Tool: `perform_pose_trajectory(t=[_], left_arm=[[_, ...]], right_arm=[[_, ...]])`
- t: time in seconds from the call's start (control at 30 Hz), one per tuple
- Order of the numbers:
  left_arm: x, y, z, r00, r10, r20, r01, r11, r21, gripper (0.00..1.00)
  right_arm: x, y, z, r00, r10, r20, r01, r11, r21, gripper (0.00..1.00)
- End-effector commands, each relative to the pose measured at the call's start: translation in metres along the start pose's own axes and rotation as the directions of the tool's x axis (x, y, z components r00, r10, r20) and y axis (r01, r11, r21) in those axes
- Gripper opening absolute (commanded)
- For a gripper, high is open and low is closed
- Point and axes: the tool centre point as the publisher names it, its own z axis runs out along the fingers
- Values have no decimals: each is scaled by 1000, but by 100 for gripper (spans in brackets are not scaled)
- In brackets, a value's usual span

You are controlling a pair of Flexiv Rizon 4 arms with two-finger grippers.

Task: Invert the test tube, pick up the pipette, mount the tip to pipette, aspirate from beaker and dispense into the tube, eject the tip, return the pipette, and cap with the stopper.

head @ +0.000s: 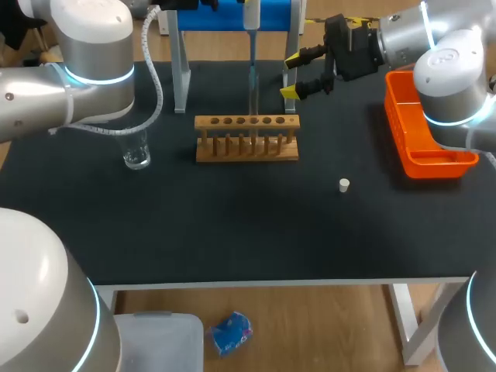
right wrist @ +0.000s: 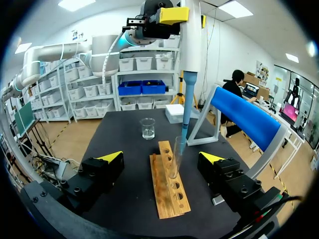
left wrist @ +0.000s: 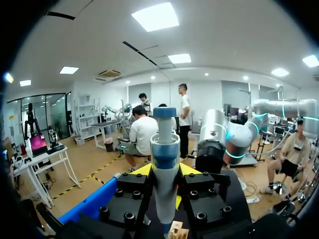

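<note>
My left gripper [left wrist: 164,172] is shut on the white and blue pipette [left wrist: 165,149], holding it upright over the wooden rack [head: 246,139]. The pipette's blue tip [right wrist: 185,124] points down into the mouth of a clear test tube [right wrist: 175,158] standing in the rack. In the right wrist view the left gripper [right wrist: 167,17] shows high above the rack, and the pipette [right wrist: 188,45] hangs from it. My right gripper [head: 304,75] stands open just right of the tube, level with it, holding nothing. A glass beaker [head: 136,152] stands left of the rack. The small white stopper [head: 344,184] lies right of the rack, toward the front.
An orange bin [head: 422,132] sits at the table's right edge under my right arm. A blue and white pipette stand [head: 183,70] rises behind the rack. A white tip box [right wrist: 175,112] lies beyond the rack near the beaker [right wrist: 147,128].
</note>
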Motion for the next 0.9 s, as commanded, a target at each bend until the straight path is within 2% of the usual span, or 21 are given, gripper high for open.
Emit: perform_pose_trajectory(t=[0.03, 0.9], left_arm=[[0, -4, 1, 1000, 3, -2, -3, 1000, -6, 0], [8, -16, -3, 1000, -12, -19, 12, 1000, -17, 0]], right_arm=[[0, 0, 0, 1000, -1, 1, 1, 1000, 0, 100], [0, 0, 0, 1000, -1, 1, 1, 1000, 0, 100]])
